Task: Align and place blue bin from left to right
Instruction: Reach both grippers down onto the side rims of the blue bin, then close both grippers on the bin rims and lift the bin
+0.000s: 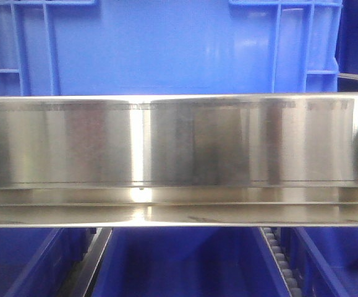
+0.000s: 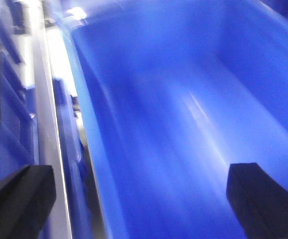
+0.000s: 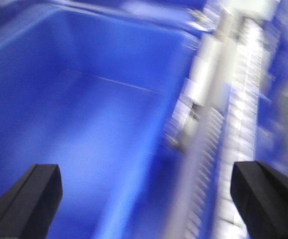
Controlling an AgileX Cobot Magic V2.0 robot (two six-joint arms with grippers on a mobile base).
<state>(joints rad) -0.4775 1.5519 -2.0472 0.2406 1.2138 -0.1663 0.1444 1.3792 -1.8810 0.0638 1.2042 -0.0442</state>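
Pincers first: the left gripper (image 2: 141, 201) is spread wide, its two black fingers (image 2: 19, 199) sitting in the bottom corners of its wrist view with nothing pinched between them. It hangs over the middle bin (image 2: 183, 124). One finger shows over the metal rail (image 2: 47, 124) along that bin's left edge, the other over the bin's hollow. Whether either tip touches the plastic cannot be told through the blur.

The right gripper (image 3: 146, 199) is spread just as wide and also holds nothing. One finger is over the hollow of the middle bin, and the other is out past the roller track (image 3: 243, 124) that runs along the bin's right edge. That view is smeared too, so contact cannot be judged.

The middle bin is bare inside — smooth floor and sloping walls, open room between its walls. Neighbouring bins (image 1: 24, 266) lie close on both sides of it, just past the rail and the track.

In the front view a polished steel beam (image 1: 179, 148) crosses level above the middle bin. The blue bin (image 1: 160, 49) stands higher than that — upright behind the beam's top edge, ribs near both its corners. It takes up nearly the whole width of the view, with only a narrow strip of darker blue at each side.
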